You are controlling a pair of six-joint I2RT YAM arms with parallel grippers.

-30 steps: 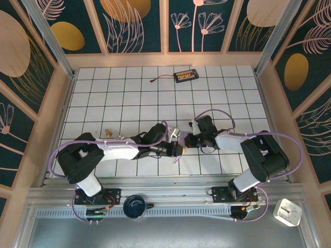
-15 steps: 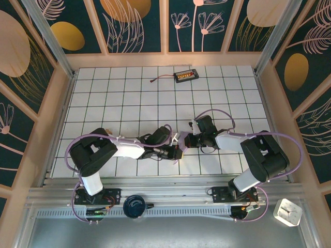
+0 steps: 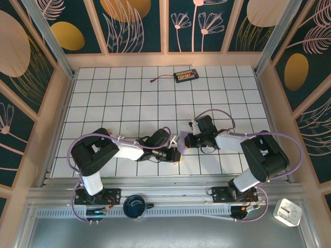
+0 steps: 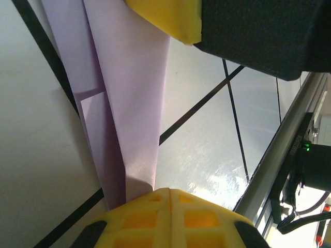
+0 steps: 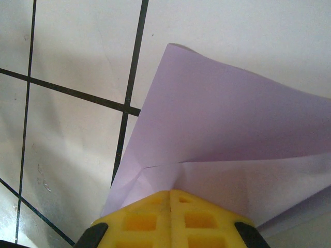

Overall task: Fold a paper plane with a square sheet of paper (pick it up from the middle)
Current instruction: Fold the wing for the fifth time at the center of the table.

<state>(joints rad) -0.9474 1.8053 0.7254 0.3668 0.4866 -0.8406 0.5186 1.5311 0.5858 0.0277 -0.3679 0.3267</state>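
The pale lavender paper (image 3: 181, 146) lies folded into a narrow, lengthwise-creased strip on the tiled table, between the two grippers. In the left wrist view the paper (image 4: 132, 103) runs from the top of the frame down under my left gripper (image 4: 169, 192), whose yellow fingers are shut, tips resting on its near end. The right gripper's yellow finger (image 4: 165, 18) sits on the strip's far end. In the right wrist view my right gripper (image 5: 170, 194) is shut too, tips down on the paper (image 5: 222, 124) where its creases meet. I cannot tell if either pinches it.
A black box with orange connectors (image 3: 185, 76) and its cable lie at the table's far middle. The aluminium rail (image 4: 279, 160) runs along the near edge, close to the left gripper. A dark round object (image 3: 135, 205) sits on the rail.
The left arm's elbow has swung inward and its gripper has come down toward the paper. The right gripper has barely moved. Both stayed shut.
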